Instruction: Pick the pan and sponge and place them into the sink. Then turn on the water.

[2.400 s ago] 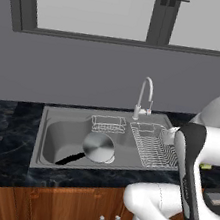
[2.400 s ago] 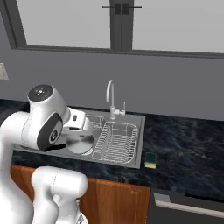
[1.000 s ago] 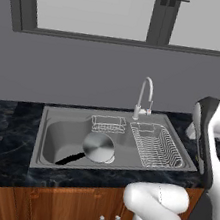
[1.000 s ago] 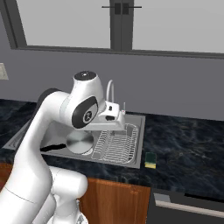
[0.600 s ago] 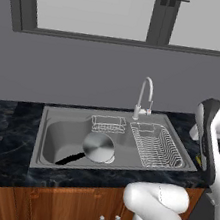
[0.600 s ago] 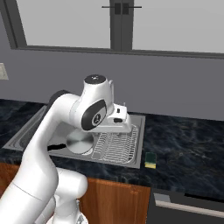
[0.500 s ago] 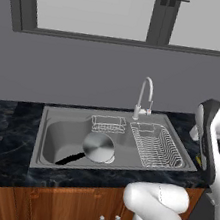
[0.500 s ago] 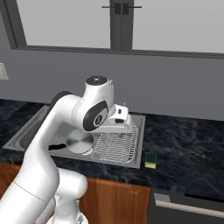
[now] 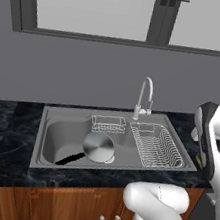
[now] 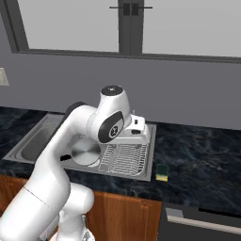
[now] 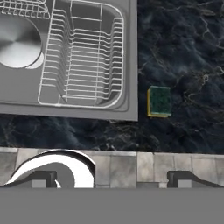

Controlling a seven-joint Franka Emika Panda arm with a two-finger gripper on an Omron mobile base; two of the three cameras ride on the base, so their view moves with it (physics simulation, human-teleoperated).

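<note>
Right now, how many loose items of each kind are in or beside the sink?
Round silver-grey metal frying pan with black handle: 1, in the grey steel sink
Wire dish rack: 1
Small wire basket: 1
Yellow sponge with dark green top: 1, on the counter
Total: 4

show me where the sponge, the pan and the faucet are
sponge (image 11: 160, 101), hand view, on its green top
pan (image 9: 99, 147), left base view, middle of its round bottom
faucet (image 9: 145, 89), left base view, on the curved neck
</note>
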